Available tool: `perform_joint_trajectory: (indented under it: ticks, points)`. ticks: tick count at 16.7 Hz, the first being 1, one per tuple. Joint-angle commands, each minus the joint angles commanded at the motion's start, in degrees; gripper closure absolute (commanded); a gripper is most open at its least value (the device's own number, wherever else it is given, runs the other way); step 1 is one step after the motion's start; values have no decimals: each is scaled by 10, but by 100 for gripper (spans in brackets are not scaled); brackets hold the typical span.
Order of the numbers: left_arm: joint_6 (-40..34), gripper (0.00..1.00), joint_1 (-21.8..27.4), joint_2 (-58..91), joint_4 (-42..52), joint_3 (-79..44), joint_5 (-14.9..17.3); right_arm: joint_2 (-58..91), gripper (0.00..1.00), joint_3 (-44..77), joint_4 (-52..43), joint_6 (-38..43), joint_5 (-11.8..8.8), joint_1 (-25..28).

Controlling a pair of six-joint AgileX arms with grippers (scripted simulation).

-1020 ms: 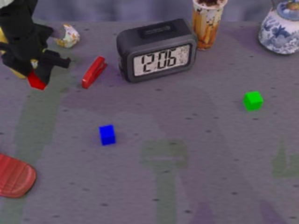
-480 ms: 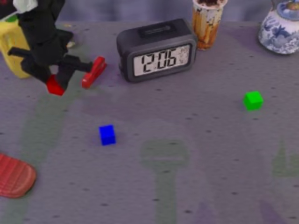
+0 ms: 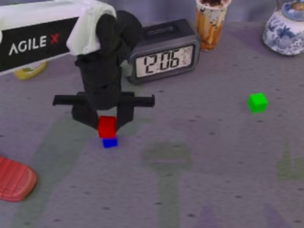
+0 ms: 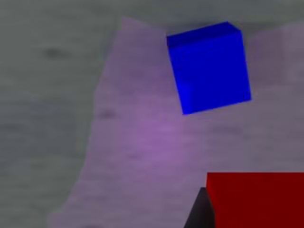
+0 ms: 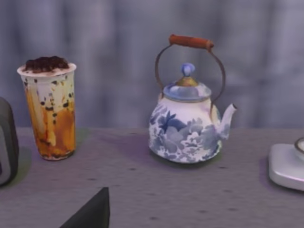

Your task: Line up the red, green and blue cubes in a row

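Note:
My left gripper [image 3: 106, 128] is shut on the red cube [image 3: 106, 126] and holds it just behind the blue cube [image 3: 109, 142], left of the table's middle. In the left wrist view the red cube [image 4: 256, 199] sits against one dark fingertip [image 4: 202, 211], and the blue cube [image 4: 209, 66] lies on the table a short way beyond it. The green cube [image 3: 257, 102] rests alone at the right. My right arm is outside the top view. Its wrist view shows a single fingertip [image 5: 95, 209] set far to one side, open, with nothing held.
A grey digital clock [image 3: 159, 51] stands behind my left arm. A drink cup [image 3: 212, 21] and a blue-and-white teapot [image 3: 286, 26] stand at the back right. A red ribbed object [image 3: 14, 178] lies at the front left edge, and a yellow object [image 3: 29, 71] shows under the arm.
My left arm has swung from the back left corner to the right and forward, carrying the red cube until it hangs beside the blue cube. The arm now covers the red stapler.

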State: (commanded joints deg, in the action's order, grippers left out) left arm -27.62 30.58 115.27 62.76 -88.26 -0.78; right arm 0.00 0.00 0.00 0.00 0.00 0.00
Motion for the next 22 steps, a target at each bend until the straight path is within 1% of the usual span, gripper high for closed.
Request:
perform_joint_trajectory:
  ticks: [3, 5, 11, 18, 22]
  points:
    - [-73, 100, 52, -50, -20, 58, -5, 0, 0, 0, 0, 0, 0, 0]
    - [-91, 100, 66, -65, -27, 74, -6, 0, 0, 0, 0, 0, 0, 0]
    - [-90, 100, 64, -60, -36, 80, -6, 0, 0, 0, 0, 0, 0, 0]
    - [-90, 100, 64, -14, -162, 157, -5, 0, 0, 0, 0, 0, 0, 0]
    - [-89, 100, 65, -9, -175, 165, -6, 0, 0, 0, 0, 0, 0, 0]
